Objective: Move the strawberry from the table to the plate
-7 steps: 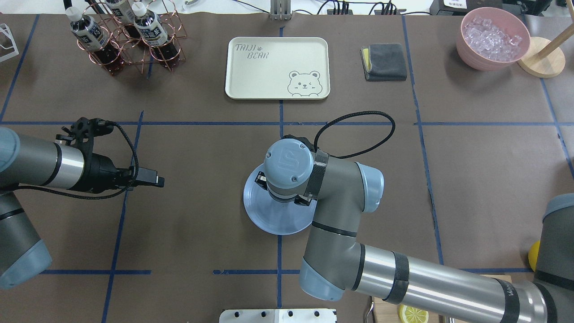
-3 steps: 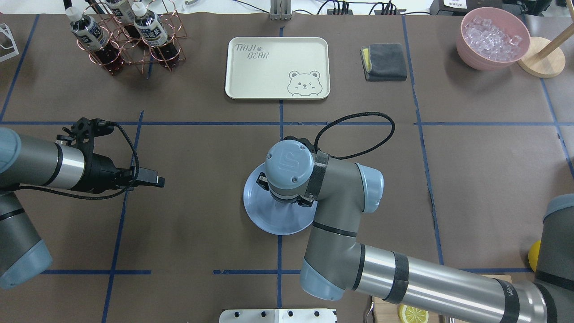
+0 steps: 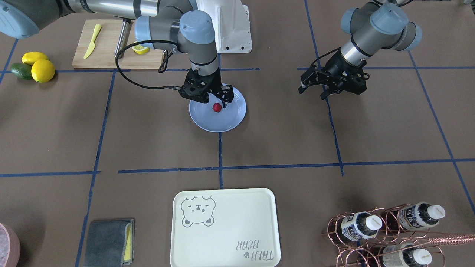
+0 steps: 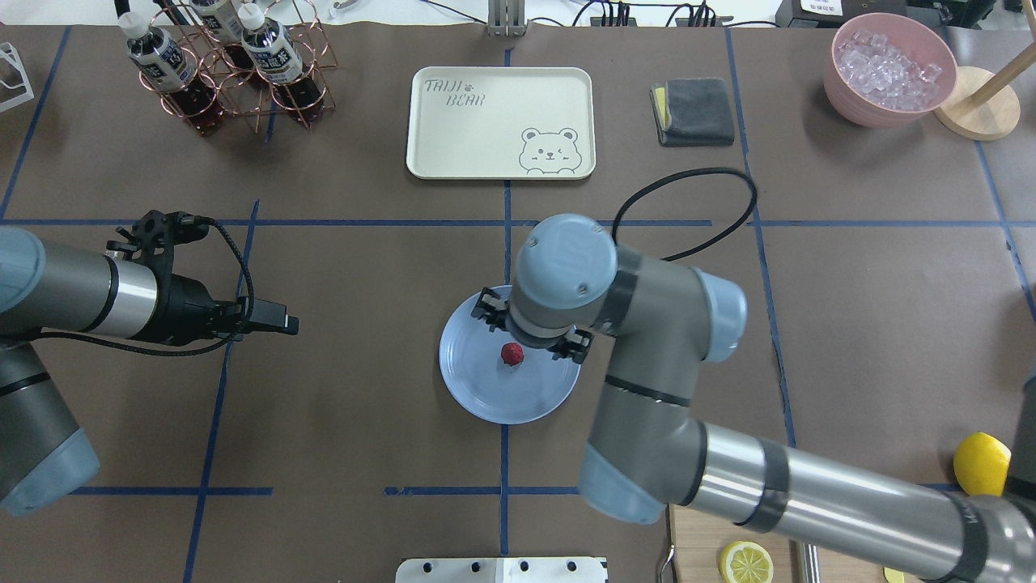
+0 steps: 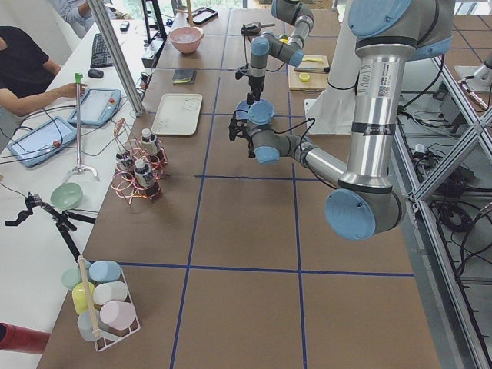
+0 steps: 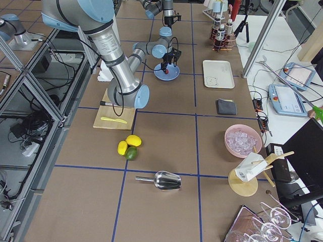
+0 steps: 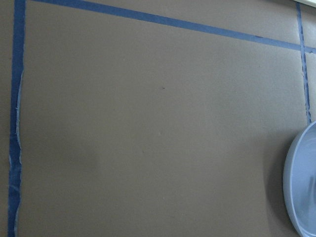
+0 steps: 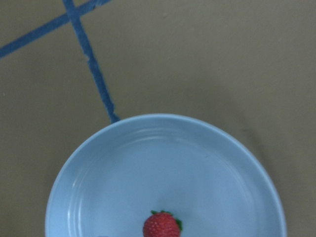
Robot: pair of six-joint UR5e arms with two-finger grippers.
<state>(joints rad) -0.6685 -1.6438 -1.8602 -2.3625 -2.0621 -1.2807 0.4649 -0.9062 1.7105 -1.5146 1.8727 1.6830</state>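
The small red strawberry [image 4: 511,354] [image 3: 216,107] [image 8: 161,226] lies alone on the round light-blue plate [image 4: 486,398] [image 3: 222,125] [image 8: 163,163] at the middle of the brown paper table [image 4: 364,275]. My right gripper [image 3: 214,101] hangs just above the plate's robot-side part, open, with nothing between its fingers and clear of the berry. In the overhead view its wrist hides only the plate's far-right edge. My left gripper [image 4: 285,326] [image 3: 311,92] hovers over bare table well to the plate's left, open and holding nothing.
A cream bear tray [image 4: 500,121], a grey cloth [image 4: 693,111], a copper bottle rack [image 4: 235,65] and a pink bowl of ice [image 4: 889,69] line the far side. Lemons [image 3: 37,65], an avocado [image 3: 20,71] and a cutting board [image 3: 111,44] sit near the robot's right.
The right arm has risen, uncovering the plate's middle. The strawberry now shows lying free on the plate. The left arm has stayed put.
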